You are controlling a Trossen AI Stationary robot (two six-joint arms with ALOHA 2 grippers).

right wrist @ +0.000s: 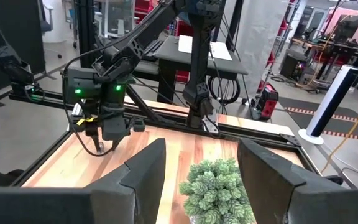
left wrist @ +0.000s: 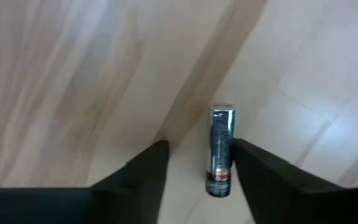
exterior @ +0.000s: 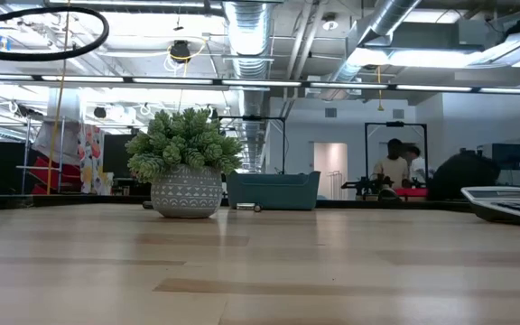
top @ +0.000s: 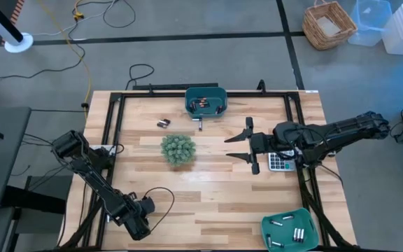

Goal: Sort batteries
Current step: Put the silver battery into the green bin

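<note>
Looking straight down, the high view lists a pale plank table [top: 208, 189] with a black frame, the left gripper [top: 140, 222] low at the near left edge and the right gripper [top: 242, 145] hovering mid-table, its two dark fingers spread wide with nothing between them.

- Left wrist view only: one silvery-grey battery [left wrist: 220, 151], a smooth cylinder with a dark printed band, lies on the wood between the left gripper's matte black fingers [left wrist: 143, 174]. The fingers stand apart on either side of it; one is just beside the cell, and contact cannot be told.
- High view only: teal far bin [top: 206, 101] at the far edge with cells inside; teal near bin [top: 290, 229] at the near right corner holding several silvery batteries; two loose cells [top: 163, 123] on the wood left of the far bin, and another [top: 200, 124] just in front of it; a grey calculator [top: 279, 162] under the right arm.
- Low view: potted plant [exterior: 186, 168], bushy green leaves in a rounded patterned grey pot, with the far bin behind it and people in the room beyond.
- Right wrist view: the left arm [right wrist: 114, 81] across the table, green lights on its wrist, with the plant in the foreground.
</note>
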